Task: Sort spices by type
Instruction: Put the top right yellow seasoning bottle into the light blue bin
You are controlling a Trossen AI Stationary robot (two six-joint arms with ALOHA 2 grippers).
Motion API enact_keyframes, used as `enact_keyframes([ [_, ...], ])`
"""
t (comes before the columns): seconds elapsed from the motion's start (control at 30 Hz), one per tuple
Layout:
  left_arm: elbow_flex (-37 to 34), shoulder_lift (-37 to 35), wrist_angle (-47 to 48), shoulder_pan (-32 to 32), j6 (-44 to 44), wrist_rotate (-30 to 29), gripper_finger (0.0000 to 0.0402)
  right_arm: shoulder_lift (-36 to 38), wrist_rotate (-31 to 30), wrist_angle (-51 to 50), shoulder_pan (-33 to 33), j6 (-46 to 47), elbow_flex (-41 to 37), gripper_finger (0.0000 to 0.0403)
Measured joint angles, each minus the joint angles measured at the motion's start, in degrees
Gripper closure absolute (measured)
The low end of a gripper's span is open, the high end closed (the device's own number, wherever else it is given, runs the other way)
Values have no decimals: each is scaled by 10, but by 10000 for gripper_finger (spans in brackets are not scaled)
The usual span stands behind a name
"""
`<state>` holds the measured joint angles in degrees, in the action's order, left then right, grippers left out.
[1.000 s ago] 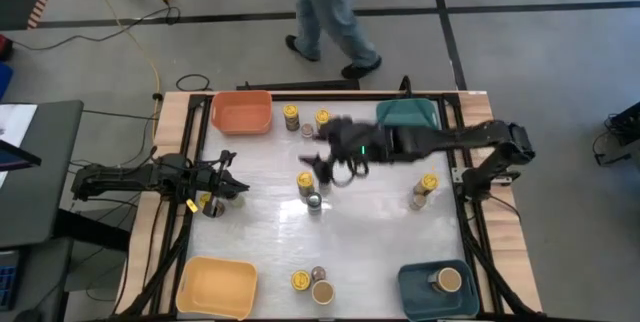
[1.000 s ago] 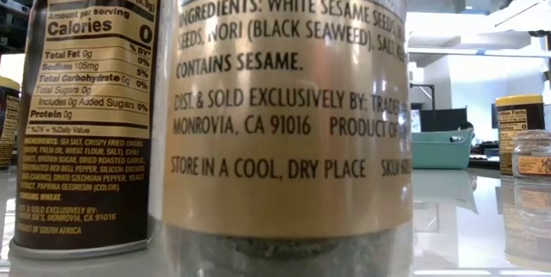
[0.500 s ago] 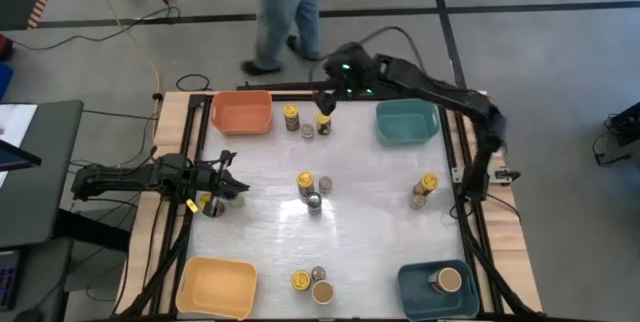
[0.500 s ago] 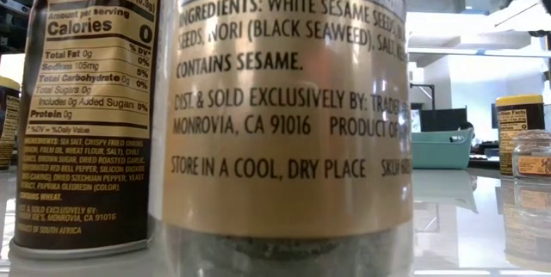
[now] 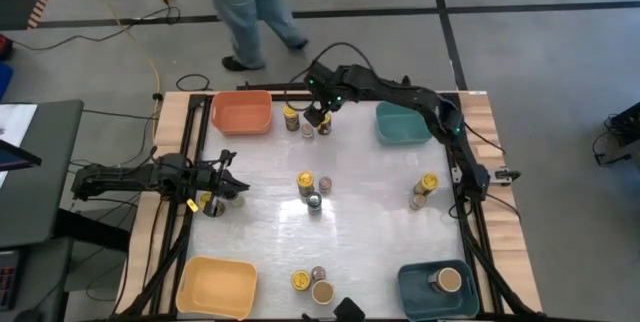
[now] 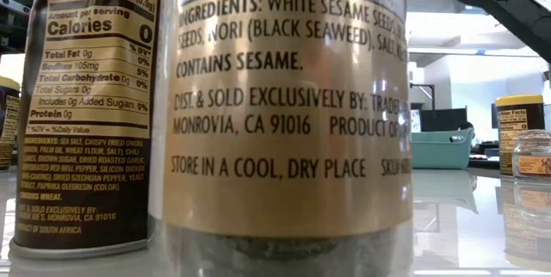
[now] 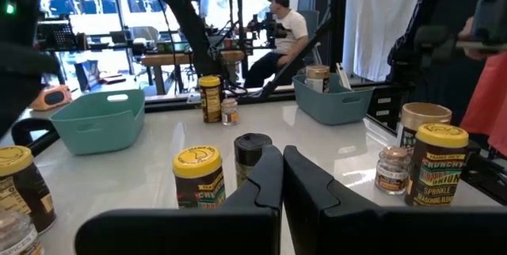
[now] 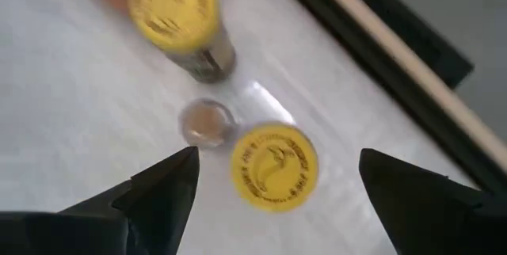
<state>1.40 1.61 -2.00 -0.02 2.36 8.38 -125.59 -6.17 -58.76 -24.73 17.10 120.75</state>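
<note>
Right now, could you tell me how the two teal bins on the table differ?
The far teal bin, beside the open right gripper, looks empty; the near teal bin holds a tan-lidded jar. The near teal bin is a darker teal than the far teal bin. Both sit on the table's right side.

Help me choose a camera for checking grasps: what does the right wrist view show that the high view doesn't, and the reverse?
Only the right wrist view: the right gripper with jaws wide apart around a yellow-lidded jar, and a small grey-topped jar beside it.
Only the high view: all four bins, and the left gripper waiting, shut.
Both: that far-edge jar cluster.
</note>
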Motion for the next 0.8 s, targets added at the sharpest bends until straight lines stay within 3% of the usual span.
enact_keyframes([
  [0.8, 0, 0, 0, 0, 0, -1, 401, -41, -44, -13, 9, 40, 0, 42],
])
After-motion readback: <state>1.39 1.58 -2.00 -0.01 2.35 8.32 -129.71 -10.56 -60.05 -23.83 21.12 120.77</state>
